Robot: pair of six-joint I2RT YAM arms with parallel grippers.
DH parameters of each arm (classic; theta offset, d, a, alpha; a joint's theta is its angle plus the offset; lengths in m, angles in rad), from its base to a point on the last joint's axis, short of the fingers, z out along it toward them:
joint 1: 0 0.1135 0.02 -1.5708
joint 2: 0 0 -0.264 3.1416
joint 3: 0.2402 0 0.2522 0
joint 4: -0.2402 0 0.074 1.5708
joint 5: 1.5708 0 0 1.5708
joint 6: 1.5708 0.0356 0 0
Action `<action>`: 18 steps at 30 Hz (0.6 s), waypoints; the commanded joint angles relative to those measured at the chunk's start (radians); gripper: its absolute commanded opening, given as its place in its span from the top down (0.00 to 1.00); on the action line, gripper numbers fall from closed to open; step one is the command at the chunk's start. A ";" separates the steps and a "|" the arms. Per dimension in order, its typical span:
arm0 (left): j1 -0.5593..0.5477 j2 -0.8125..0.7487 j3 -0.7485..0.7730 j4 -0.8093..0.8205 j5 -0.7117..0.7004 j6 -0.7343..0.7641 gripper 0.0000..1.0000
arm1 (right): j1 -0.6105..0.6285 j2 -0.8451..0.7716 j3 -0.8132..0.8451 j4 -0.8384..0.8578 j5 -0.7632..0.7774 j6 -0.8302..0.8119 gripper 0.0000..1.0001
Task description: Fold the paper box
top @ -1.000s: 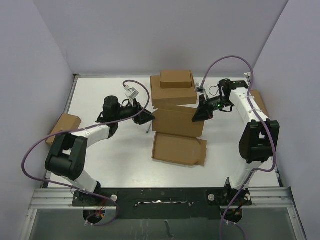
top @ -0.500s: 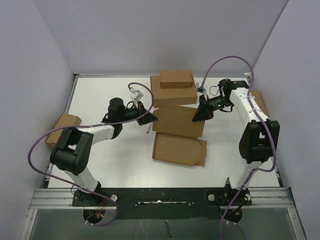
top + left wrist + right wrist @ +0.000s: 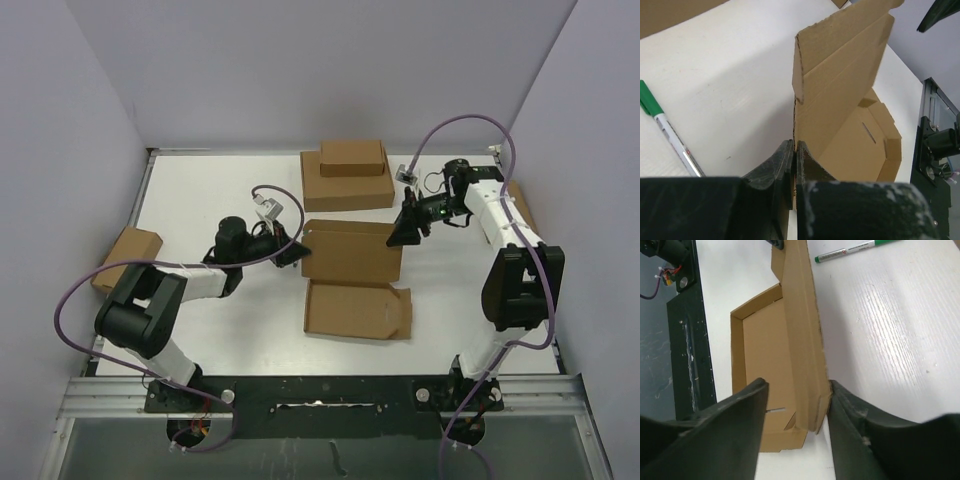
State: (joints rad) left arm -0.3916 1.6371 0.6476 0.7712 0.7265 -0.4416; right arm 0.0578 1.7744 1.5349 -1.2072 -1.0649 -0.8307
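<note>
The paper box [image 3: 356,310] lies mid-table with its tray flat and its lid panel [image 3: 350,250] standing up. My left gripper [image 3: 297,250] is shut on the lid's left edge; in the left wrist view the cardboard [image 3: 840,95] is pinched between the closed fingers of that gripper [image 3: 795,147]. My right gripper [image 3: 403,232] is at the lid's right end. In the right wrist view it [image 3: 797,395] stands open astride the panel [image 3: 802,330], which rests against the right finger with a gap to the left finger.
Two stacked brown boxes [image 3: 345,185] sit behind the paper box, the smaller one [image 3: 352,157] on top. Another small box [image 3: 125,255] lies at the left table edge and one [image 3: 520,205] behind the right arm. A green-capped pen [image 3: 670,135] [image 3: 855,249] lies by the lid.
The left gripper moved in and shut on the lid's left edge. The right gripper let go and opened. The box shifted and squared up, with the lid more upright.
</note>
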 commanded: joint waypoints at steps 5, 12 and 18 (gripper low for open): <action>-0.052 -0.101 -0.023 0.123 -0.129 -0.001 1.00 | -0.122 -0.153 -0.121 0.120 -0.102 0.076 0.37; -0.069 -0.066 0.018 0.085 -0.174 -0.002 1.00 | -0.244 -0.257 -0.313 0.350 -0.116 0.248 0.36; -0.069 0.003 0.093 0.035 -0.176 0.002 1.00 | -0.275 -0.280 -0.419 0.455 -0.018 0.280 0.36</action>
State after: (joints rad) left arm -0.4568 1.6012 0.6579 0.7845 0.5716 -0.4412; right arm -0.2100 1.5379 1.1599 -0.8825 -1.1275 -0.5999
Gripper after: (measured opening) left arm 0.015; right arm 0.640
